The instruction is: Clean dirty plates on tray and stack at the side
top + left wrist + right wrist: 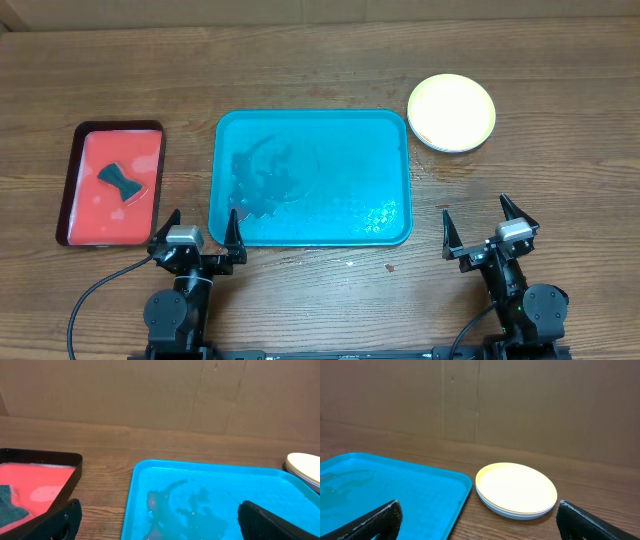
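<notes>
The left gripper (202, 222) and right gripper (476, 212) are held agape at seven and five o'clock of the tray (330, 130), with the plates (451, 112) stacked at two.

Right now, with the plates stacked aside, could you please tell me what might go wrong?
The plates sit close to the far right corner of the tray; shifting the tray could bump the stack.
Wet streaks show on the tray, so it may need wiping.
The open left end effector sits near the red tray; a swing could bump it.
</notes>
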